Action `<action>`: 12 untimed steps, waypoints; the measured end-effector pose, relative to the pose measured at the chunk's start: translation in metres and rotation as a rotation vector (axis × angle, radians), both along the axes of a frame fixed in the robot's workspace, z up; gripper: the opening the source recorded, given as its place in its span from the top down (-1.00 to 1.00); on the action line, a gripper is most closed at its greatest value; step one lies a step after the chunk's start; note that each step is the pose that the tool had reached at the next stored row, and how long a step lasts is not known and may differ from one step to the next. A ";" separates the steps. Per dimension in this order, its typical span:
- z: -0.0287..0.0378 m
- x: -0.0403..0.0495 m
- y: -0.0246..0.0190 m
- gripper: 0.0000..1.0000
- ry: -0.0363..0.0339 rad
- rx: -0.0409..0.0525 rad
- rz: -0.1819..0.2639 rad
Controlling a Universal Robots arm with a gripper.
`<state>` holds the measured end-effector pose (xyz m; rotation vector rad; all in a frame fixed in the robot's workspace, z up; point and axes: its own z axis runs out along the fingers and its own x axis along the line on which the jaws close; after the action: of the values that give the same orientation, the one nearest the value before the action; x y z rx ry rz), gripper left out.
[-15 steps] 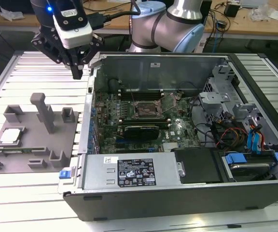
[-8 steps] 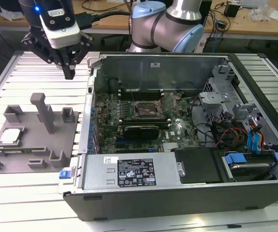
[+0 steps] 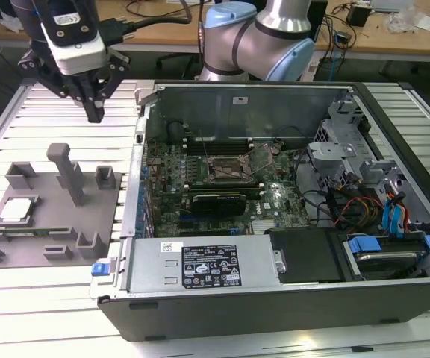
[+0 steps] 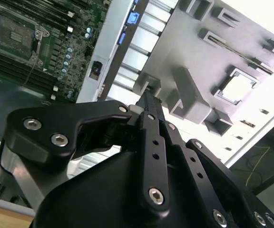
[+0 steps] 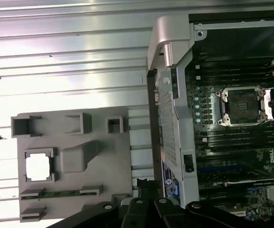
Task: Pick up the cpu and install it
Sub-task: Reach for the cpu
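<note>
The black tool (image 3: 94,113), narrowed shut and empty, hovers apart from the small silvery square cpu (image 3: 17,211); descending unopened could knock it askew.

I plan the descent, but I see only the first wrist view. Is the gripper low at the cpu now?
Observer: No. The exterior view shows the gripper high above the tray, touching nothing, toward the exterior view's right of the cpu.
Operator: Is anything on the tray tall?
Observer: Yes. One post stands far taller than the blocks, at the exterior view's right of the cpu.
</note>
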<state>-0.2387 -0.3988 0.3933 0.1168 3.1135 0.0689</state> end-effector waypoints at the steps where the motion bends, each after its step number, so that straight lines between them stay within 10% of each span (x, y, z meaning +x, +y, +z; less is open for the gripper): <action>1: 0.0000 -0.0018 0.0000 0.79 0.0000 0.0000 0.000; 12: -0.0001 -0.0252 0.0000 0.79 -0.0002 0.0000 0.000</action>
<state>-0.2639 -0.3989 0.3932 0.1165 3.1132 0.0689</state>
